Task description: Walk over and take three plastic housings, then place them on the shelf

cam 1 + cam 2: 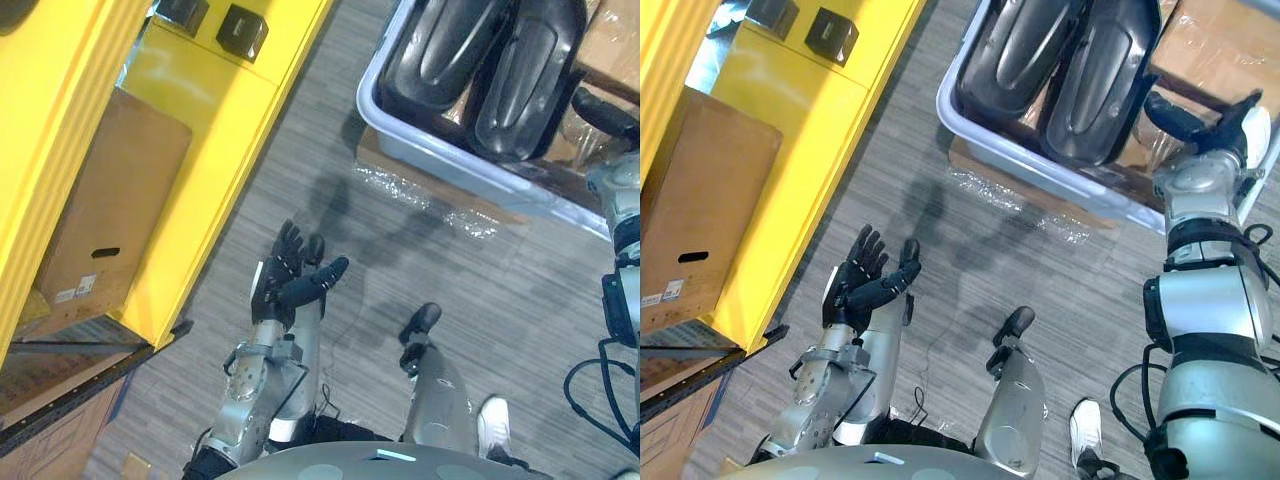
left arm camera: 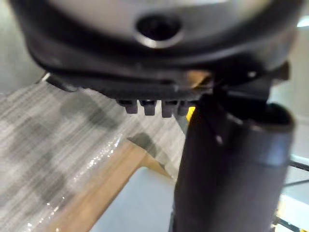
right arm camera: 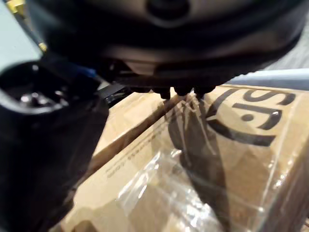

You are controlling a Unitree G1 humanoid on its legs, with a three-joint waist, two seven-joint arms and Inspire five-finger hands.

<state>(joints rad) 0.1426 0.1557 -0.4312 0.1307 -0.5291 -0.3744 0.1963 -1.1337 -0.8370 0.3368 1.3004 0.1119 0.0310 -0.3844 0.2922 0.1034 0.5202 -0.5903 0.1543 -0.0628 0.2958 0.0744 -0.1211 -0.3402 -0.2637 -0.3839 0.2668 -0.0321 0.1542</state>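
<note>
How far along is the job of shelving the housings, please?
Nothing looks done yet. Two housings lie in the bin. Both hands are open and empty: the left hand over the floor, the right hand by the bin. Left: grasping three housings and placing them on the shelf.

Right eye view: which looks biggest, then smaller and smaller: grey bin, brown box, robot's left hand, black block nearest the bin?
1. grey bin, even though the picture edge cuts it off
2. brown box
3. left hand
4. black block, clearly smallest
</note>
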